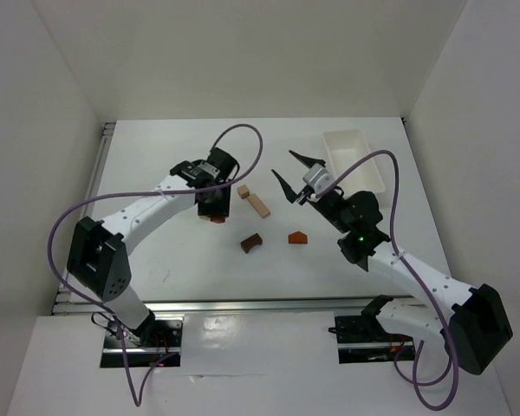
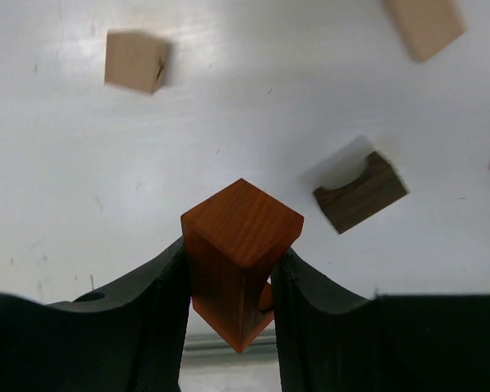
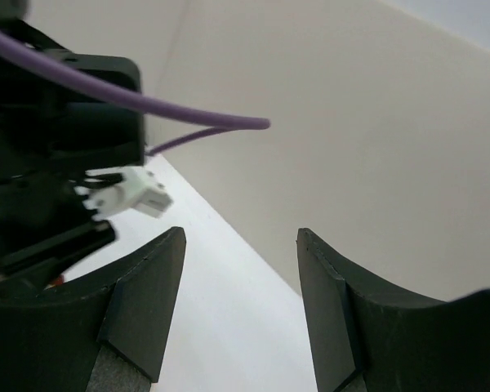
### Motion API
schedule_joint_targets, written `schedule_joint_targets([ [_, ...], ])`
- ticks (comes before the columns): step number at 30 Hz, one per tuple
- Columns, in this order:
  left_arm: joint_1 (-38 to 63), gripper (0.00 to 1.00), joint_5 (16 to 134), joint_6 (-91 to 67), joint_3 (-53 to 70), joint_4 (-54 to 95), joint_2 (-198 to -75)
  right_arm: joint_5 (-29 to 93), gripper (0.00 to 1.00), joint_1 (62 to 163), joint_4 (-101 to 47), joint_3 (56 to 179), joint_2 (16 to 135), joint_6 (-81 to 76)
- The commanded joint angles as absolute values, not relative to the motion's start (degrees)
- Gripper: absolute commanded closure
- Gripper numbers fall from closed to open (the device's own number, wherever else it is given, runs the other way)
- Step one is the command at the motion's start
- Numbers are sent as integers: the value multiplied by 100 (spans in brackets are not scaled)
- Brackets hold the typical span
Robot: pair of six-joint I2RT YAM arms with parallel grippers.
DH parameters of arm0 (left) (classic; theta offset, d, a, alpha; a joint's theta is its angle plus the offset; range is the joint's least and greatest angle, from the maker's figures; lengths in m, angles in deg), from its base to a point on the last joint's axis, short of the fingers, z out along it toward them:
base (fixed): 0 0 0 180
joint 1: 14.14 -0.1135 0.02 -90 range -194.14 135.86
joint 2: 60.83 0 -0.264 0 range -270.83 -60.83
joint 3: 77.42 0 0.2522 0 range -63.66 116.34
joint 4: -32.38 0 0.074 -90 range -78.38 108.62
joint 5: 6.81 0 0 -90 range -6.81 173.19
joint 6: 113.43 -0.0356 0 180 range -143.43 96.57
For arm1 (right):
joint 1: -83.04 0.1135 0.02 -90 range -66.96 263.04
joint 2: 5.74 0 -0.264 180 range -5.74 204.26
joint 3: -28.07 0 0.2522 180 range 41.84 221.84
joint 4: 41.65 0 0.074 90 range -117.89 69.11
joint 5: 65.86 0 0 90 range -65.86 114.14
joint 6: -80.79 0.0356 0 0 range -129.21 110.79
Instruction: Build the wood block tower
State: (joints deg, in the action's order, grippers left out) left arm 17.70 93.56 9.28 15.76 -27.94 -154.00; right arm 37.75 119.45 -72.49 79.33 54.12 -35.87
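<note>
Steadiness looks like the key to this step: the left gripper [image 2: 231, 265] pinches an orange-red arch block between its fingers, free end pointing at the table, so it would do well to come straight down, seat that end flat and let go only once the block stands by itself. It should also stay clear of the loose pieces. The left arm reaches forward from its base, elbow bent, wrist turned down over the table's left-middle. No tower stands yet. Its other pieces lie apart just to the right: a tan cube [image 1: 242, 191] and a tan bar [image 1: 258, 205] nearly touching, then nearer the bases a dark brown arch block [image 1: 252, 243] and an orange-red house-shaped piece [image 1: 298, 236]. Further right, the right gripper [image 1: 296, 173] hangs raised above the table, its fingers spread with nothing between them, the arm stretched diagonally inward. A white tray [image 1: 370, 176] sits just beyond it.
</note>
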Motion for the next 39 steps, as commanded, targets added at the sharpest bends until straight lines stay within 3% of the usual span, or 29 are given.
schedule_joint_targets([
  [1,1926,100,10296,1602,1642,-3920,-15601,2775,36,11978,-6745,8174,5499,-3426],
  [8,2391,100,10278,1656,675,-3658,-15777,2704,36,11978,-6551,7989,5499,-3373],
  [16,2787,100,11236,2613,1017,-4676,-17067,2581,36,11978,-6270,7989,5499,-3373],
  [25,2840,100,11132,2754,1078,-4643,-17351,2581,36,11978,-6032,7989,5385,-3435],
  [30,2963,71,10842,2447,973,-4361,-17175,2581,35,11978,-5979,7989,5385,-3496],
  [39,3130,36,10595,2201,920,-4106,-17175,2739,35,11978,-5795,7989,5280,-3610],
])
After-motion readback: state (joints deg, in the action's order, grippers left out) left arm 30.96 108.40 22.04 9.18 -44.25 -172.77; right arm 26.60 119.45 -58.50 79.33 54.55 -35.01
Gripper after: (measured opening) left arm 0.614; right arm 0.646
